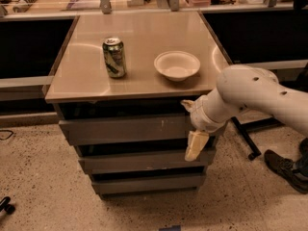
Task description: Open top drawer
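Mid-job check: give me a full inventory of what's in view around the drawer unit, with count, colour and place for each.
Cabinet top: one, tan, above the drawers.
Can: one, green patterned, upright on the top, left of the bowl.
Bowl: one, white, on the top, right of centre.
Top drawer: one, grey, directly under the top, pale scratches right of centre.
Lower drawers: two, grey, stacked beneath it.
Shoe: one, dark, on the floor at far right.
Arm: one, white, reaching in from the right.
Gripper: one, cream, pointing down in front of the drawers' right end.
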Robot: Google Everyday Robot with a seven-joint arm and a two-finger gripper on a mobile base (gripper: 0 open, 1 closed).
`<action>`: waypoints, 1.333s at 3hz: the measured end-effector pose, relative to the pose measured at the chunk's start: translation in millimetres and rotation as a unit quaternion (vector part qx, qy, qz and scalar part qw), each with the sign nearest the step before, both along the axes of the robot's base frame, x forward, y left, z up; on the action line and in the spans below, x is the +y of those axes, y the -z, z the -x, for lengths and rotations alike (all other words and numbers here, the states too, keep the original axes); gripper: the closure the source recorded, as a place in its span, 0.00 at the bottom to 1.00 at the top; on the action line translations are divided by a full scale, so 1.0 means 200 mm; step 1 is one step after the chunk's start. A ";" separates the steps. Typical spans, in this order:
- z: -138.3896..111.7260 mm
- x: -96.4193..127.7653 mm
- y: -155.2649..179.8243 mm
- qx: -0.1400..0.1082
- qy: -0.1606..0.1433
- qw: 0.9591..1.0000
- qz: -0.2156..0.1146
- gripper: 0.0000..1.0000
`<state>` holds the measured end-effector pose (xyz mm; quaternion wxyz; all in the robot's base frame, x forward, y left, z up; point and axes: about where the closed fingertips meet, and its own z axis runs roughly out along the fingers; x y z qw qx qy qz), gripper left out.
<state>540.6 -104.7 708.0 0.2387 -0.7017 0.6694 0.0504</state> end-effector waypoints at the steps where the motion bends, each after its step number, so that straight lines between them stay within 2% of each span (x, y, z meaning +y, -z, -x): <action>1: -0.07 0.05 0.09 -0.003 -0.012 1.000 -0.013 0.00; 2: -0.14 0.09 0.17 -0.004 -0.020 1.000 -0.019 0.00; 3: -0.28 0.15 0.37 0.009 -0.039 0.999 -0.012 0.00; 4: -0.28 0.16 0.39 0.011 -0.040 0.999 -0.011 0.00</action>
